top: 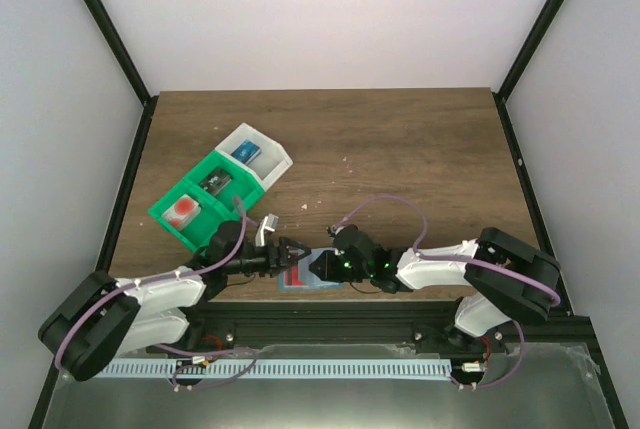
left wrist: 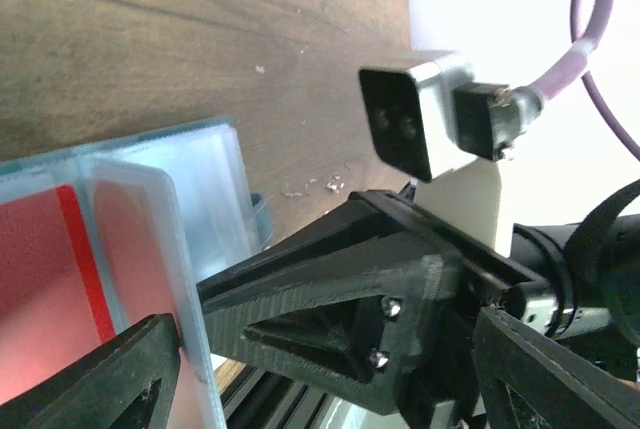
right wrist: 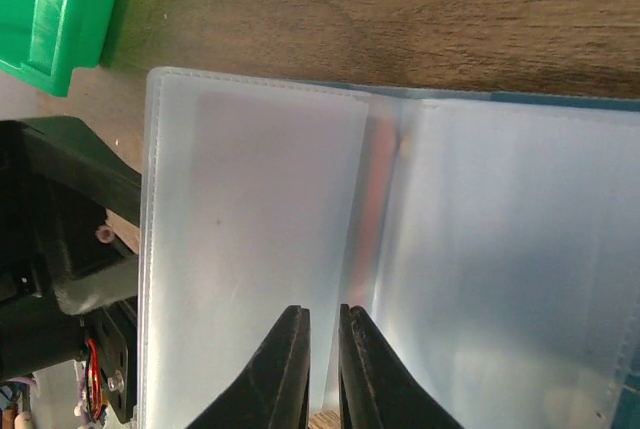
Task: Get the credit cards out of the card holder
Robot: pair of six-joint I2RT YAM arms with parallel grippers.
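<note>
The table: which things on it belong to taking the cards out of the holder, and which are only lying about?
For the job: card holder, open at the near edge; card in its pocket; what looks like another card, in the green-and-white tray.
Lying about: that tray itself; blue item and dark item in it.
</note>
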